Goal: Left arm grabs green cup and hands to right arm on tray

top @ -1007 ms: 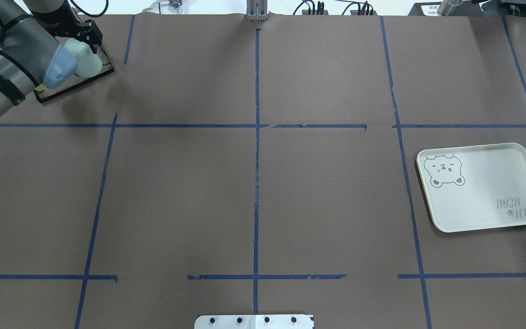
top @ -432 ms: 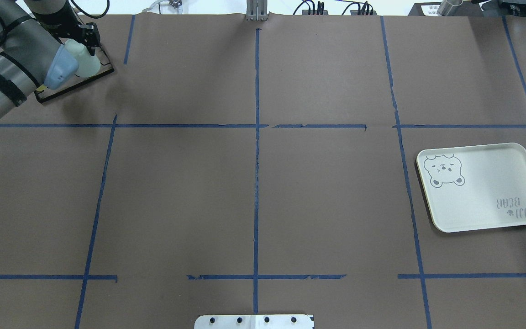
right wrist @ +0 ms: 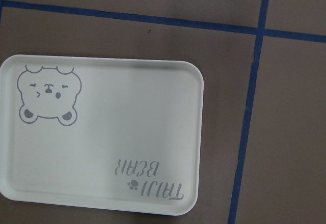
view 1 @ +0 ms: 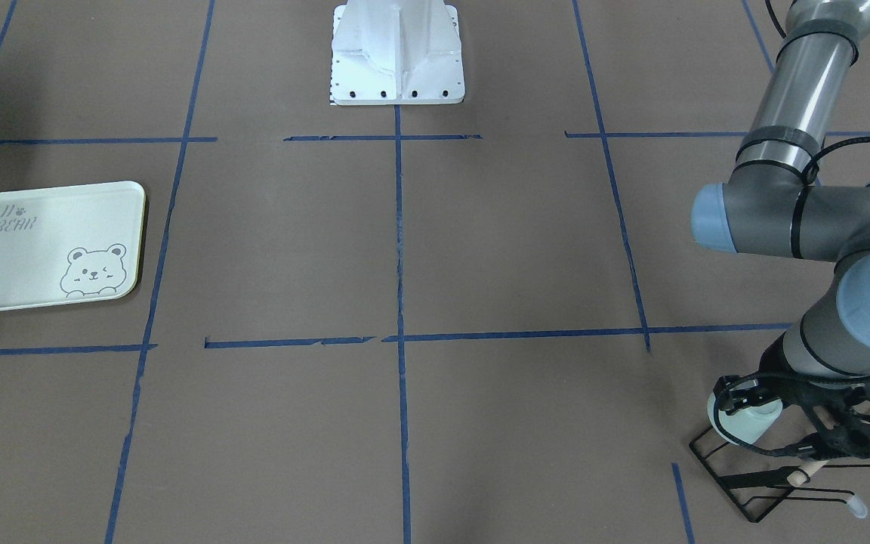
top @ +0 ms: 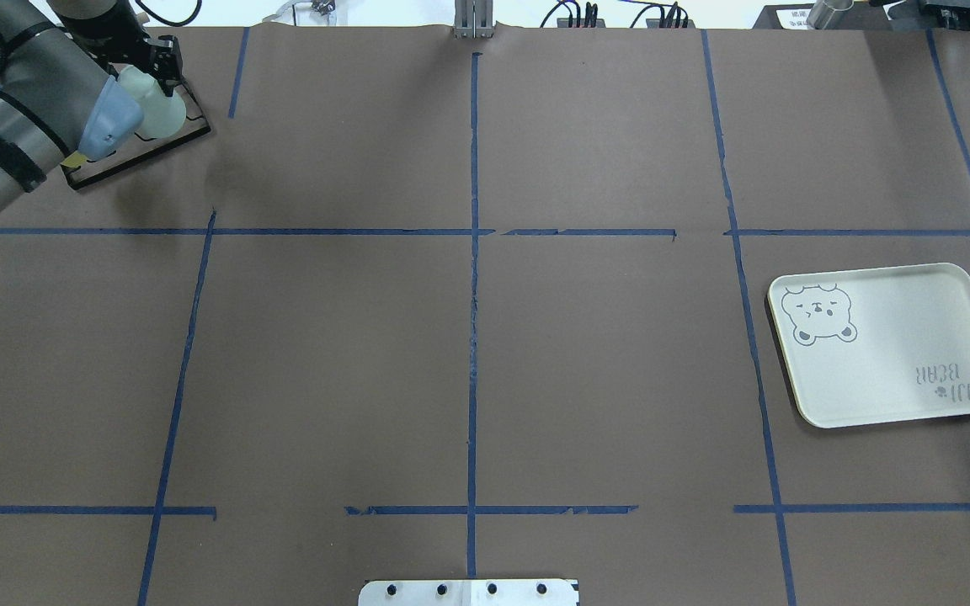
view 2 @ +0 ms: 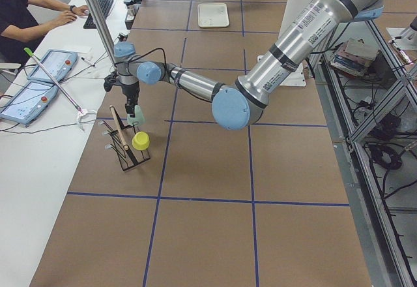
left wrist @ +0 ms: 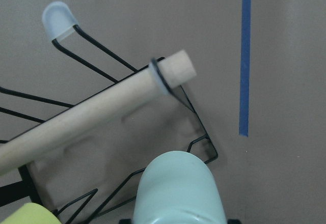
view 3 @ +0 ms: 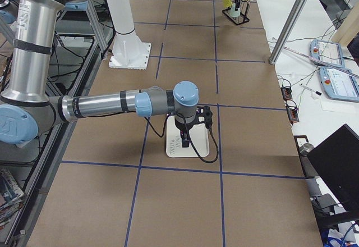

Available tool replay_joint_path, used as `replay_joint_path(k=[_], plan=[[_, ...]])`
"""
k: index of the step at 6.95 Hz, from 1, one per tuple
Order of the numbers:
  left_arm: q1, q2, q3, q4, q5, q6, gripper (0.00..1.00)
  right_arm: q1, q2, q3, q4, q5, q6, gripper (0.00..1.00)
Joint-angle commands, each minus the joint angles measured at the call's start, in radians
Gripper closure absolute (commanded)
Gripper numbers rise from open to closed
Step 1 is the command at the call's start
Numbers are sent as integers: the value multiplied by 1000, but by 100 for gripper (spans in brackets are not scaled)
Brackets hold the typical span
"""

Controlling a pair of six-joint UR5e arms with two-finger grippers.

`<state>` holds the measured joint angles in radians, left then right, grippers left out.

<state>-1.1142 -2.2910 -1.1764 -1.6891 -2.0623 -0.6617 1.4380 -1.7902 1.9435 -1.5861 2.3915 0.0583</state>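
Note:
The green cup [top: 161, 118] is tilted over the black wire rack [top: 135, 156] at the far left corner of the table. My left gripper [top: 158, 84] is shut on the cup; the front-facing view shows its black fingers [view 1: 737, 397] across the cup [view 1: 737, 434]. In the left wrist view the cup [left wrist: 178, 188] fills the bottom middle. The tray [top: 889, 345] lies bare at the right. My right gripper [view 3: 185, 140] hangs over the tray [view 3: 193, 146]; it is open. The right wrist view shows only the tray [right wrist: 127, 132].
The rack [left wrist: 198, 127] has a wooden dowel [left wrist: 102, 107] and capped wire pegs [left wrist: 58, 20]. A yellow cup [view 2: 140, 141] sits on the rack next to the green one. The robot's white base [view 1: 397, 53] stands at mid table. An operator [view 2: 19, 19] sits at the side desk.
My left gripper and the green cup have barely moved over the rack. The tray has not moved.

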Motion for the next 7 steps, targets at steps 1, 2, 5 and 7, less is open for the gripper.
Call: replay_joint_path(k=[1, 2, 5, 7], plan=[[-15, 63, -133, 40, -1, 5, 81, -4, 0, 0, 2, 0, 0, 0], [-24, 80, -216, 113, -1, 7, 82, -7, 0, 2, 2, -2, 0, 0], [-58, 82, -368, 221, -27, 7, 84, -13, 0, -8, 14, -3, 0, 0], [-85, 97, -411, 218, -71, -1, 91, -19, 0, -11, 14, -3, 0, 0]])
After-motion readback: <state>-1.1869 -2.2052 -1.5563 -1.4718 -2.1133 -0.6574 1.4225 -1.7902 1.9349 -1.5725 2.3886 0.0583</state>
